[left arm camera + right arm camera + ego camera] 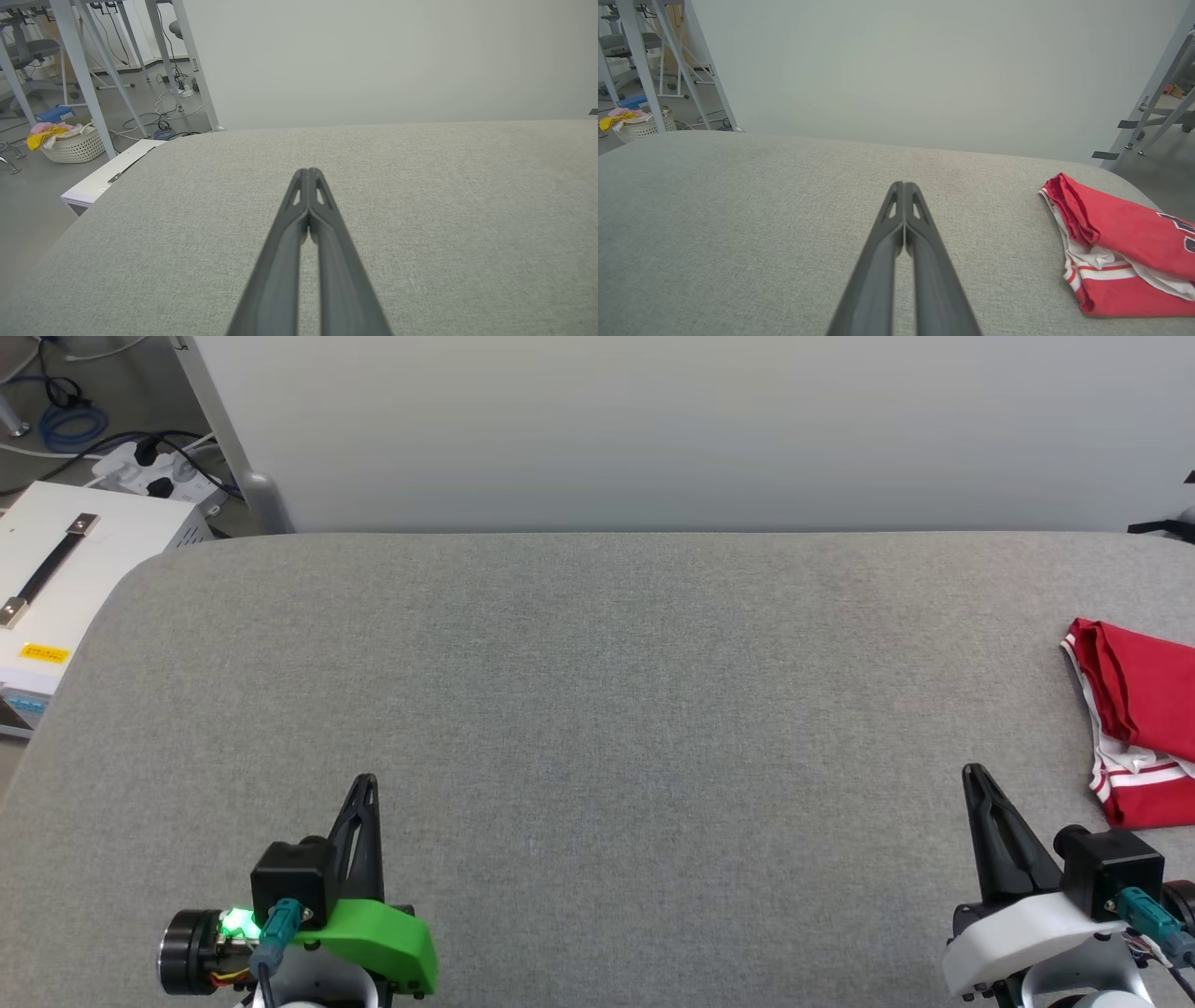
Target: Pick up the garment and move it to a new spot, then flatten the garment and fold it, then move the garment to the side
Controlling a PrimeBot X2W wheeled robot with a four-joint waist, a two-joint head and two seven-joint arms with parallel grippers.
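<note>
We see the garment [1141,705] in bright red, with white cloth at its folds and a trim of red and white stripes; the right wrist view adds a dark print [1177,223] outlined in white. The table [597,691] is a heathered light grey weave. The left gripper [366,782] has near-black fingers on a vivid green mount [383,938] with a green glow beside it. The right gripper [974,771] has the same dark fingers on a white mount [1018,933]. The wall [653,429] is pale grey. The box [121,537] is white, with a black strap [51,569] and a yellow label [44,653]. The basket [77,147] is white lattice, holding yellow and pink cloth [39,136].
</note>
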